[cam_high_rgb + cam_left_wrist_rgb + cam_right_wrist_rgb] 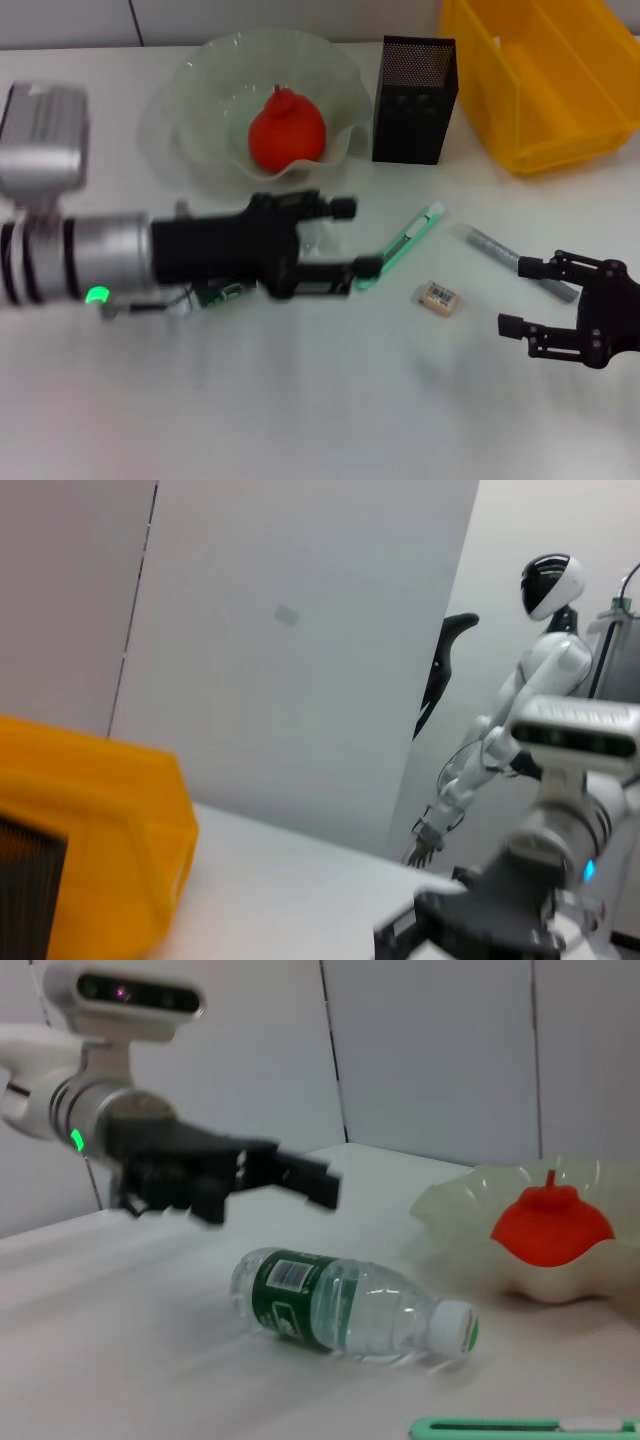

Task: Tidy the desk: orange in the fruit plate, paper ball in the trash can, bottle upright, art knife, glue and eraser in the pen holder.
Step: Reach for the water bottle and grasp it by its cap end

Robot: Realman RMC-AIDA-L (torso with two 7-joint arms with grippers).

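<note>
Clear ribbed plastic, the bottle [345,1305] lies on its side beneath the open, empty left gripper [355,238], with the right gripper [525,297] also open nearby.

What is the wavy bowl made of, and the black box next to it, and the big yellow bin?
The fruit plate looks like translucent pale-green plastic or glass; light passes through its scalloped rim, so I cannot say which. The pen holder looks like black metal mesh, with tiny holes across its walls. The trash can looks like smooth, glossy yellow plastic with moulded walls.
</note>
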